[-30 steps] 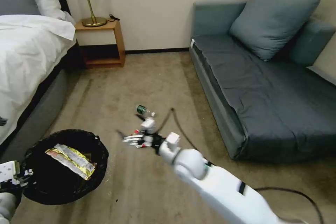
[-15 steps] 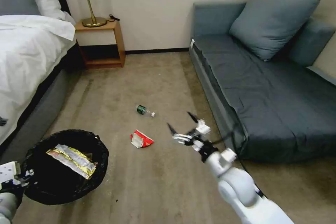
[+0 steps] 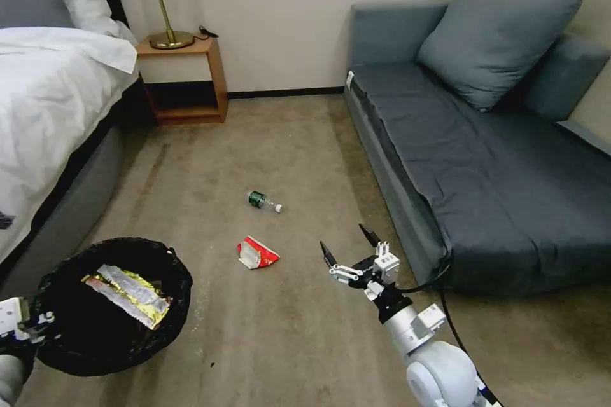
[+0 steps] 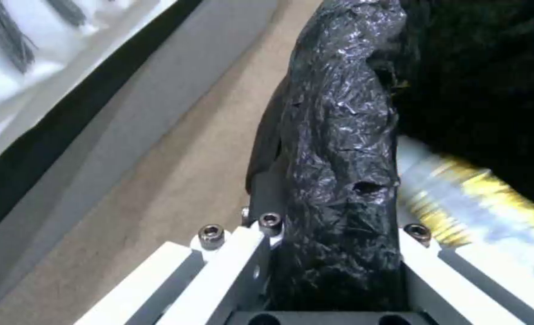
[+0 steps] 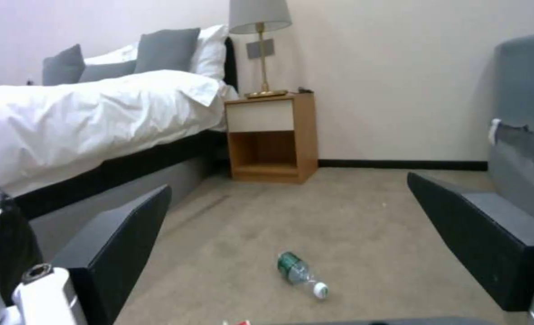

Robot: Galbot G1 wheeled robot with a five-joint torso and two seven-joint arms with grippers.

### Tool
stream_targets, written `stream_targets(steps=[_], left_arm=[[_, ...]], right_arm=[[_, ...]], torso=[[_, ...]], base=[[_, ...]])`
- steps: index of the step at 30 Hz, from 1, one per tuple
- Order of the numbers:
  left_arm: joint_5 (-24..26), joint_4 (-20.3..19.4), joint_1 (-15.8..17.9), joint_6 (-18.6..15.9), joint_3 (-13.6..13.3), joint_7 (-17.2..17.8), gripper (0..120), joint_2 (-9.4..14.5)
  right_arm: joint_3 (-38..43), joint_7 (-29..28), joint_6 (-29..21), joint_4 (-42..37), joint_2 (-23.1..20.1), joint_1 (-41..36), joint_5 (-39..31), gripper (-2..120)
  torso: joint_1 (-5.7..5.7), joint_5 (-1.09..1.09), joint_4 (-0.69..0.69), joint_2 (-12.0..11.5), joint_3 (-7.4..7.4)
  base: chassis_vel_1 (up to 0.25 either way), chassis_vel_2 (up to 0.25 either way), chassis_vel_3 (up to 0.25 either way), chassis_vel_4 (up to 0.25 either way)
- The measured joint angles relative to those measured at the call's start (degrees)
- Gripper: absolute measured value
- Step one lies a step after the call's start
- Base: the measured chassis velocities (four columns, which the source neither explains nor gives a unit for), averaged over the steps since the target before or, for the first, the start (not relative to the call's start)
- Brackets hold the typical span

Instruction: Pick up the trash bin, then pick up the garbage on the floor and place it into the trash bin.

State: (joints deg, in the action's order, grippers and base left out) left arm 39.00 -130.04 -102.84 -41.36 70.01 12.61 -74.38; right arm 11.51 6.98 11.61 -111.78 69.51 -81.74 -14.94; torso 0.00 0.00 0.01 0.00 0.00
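litter, a red-and-white packet and bottle, lies beside the released right pincer, while the left pincer is clenched on the trash bin rim.

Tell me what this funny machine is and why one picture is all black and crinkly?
It's a cleaning robot with two arms, and each arm ends in a pincher called a gripper. One picture comes from a camera on its head, looking down at a bedroom floor. The other two come from little cameras on its wrists.

The left gripper is pinching the rim of the trash bin, which is lined with a black bag. That camera sits right next to the bag, so it looks black and crinkly. A yellow-silver wrapper is already inside.

The right gripper is open and holding nothing, up above the carpet. On the floor lie a bottle and a red-and-white packet.
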Motion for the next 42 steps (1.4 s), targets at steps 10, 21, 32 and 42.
stream_targets(steps=[10,21,32,42], left_arm=[[-0.5,-0.5,0.2,0.1,-0.4,0.0,2,-0.1],[0.1,-1.0,0.6,-0.1,0.3,0.2,2,0.7],[0.9,-1.0,0.6,-0.1,1.1,0.4,2,0.7],[0.9,-0.8,0.2,-0.1,1.9,0.4,2,0.6]], right_arm=[[-2.0,1.1,-0.1,0.6,-0.1,1.1,0.7,100],[-3.3,3.6,0.1,1.9,-0.9,2.4,-0.1,100],[-5.7,3.8,0.1,3.5,-1.1,3.5,1.3,100],[-7.5,3.7,0.1,5.4,-1.2,4.8,1.8,100]], torso=[[0.00,-0.01,0.00,0.0,0.00],[0.00,-0.01,-0.01,0.0,0.00],[0.00,-0.01,-0.01,0.0,0.00],[0.00,0.00,0.00,0.0,0.01]], base=[[-0.083,0.090,0.076,-0.073],[-0.102,0.108,0.100,-0.113],[-0.120,0.111,0.117,-0.113],[-0.175,0.174,0.177,-0.173]])
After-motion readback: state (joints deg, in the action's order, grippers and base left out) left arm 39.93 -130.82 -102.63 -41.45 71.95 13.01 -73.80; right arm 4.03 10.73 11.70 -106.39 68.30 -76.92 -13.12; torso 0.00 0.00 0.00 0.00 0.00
